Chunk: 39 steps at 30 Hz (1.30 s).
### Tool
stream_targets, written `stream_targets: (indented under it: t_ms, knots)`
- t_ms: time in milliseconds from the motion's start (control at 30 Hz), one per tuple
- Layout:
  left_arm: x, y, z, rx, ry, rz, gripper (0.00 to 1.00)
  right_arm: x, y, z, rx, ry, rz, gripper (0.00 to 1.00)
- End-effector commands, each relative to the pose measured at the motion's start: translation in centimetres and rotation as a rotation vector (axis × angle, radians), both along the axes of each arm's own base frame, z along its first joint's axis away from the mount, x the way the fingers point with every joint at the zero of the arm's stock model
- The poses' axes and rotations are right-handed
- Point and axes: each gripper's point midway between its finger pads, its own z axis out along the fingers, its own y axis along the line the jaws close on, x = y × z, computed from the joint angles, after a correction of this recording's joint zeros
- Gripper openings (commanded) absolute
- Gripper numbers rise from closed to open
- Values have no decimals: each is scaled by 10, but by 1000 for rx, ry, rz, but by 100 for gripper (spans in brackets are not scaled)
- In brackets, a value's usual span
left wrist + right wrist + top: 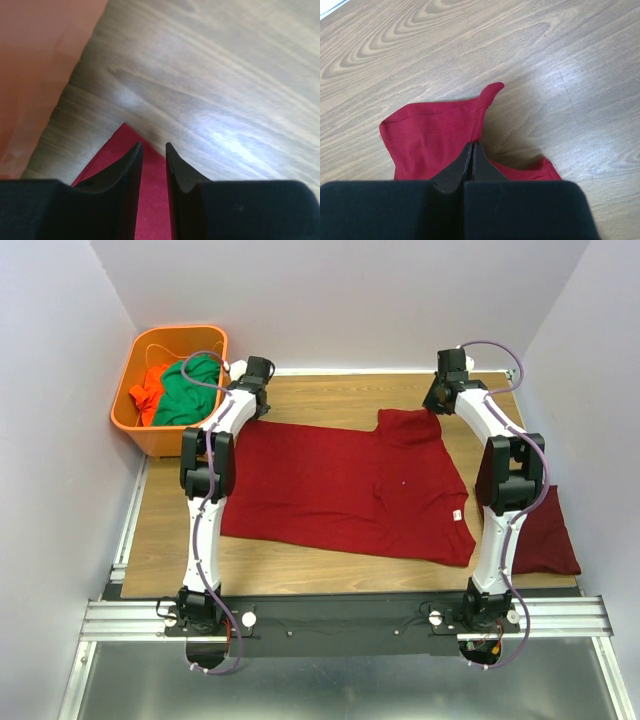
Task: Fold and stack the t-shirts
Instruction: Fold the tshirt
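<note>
From where I stand the t-shirt (340, 485) lies flat on the table (330, 388), ready for folding: right gripper (472, 145) at one o'clock clamped on its sleeve, left gripper (154, 146) at eleven o'clock, jaws apart above a corner, which I'd say must close there before any fold.

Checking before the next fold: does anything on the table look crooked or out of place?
The spread t-shirt lies slightly askew to the table edge, and its far right sleeve is bunched and lifted where the right end effector pinches it. Nothing looks spilled or damaged.
</note>
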Motion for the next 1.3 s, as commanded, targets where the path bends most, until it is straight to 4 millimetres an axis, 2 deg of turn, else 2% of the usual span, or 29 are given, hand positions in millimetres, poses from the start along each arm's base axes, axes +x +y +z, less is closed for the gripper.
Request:
stream_targets:
  t_ms: [0,333,533,767,933,1133,1267]
  knots:
    - [-9,-1,-17,-6,55,14,33,0,7,11,16,-30,21,1]
    - [-14,1,-27,1,83,23,32,-1,6,13,17,-42,22,1]
    - [-14,0,-25,8,83,29,29,-2,10,11,31,-39,36,1]
    - [-13,-1,-25,14,87,41,39,-2,11,14,35,-49,42,1]
    - [-13,-2,-27,19,100,43,39,-2,10,13,45,-49,47,1]
    - [-13,-3,-27,19,105,44,32,-2,12,14,61,-52,59,1]
    - [-14,-4,-28,18,116,43,15,-2,13,12,75,-49,65,1]
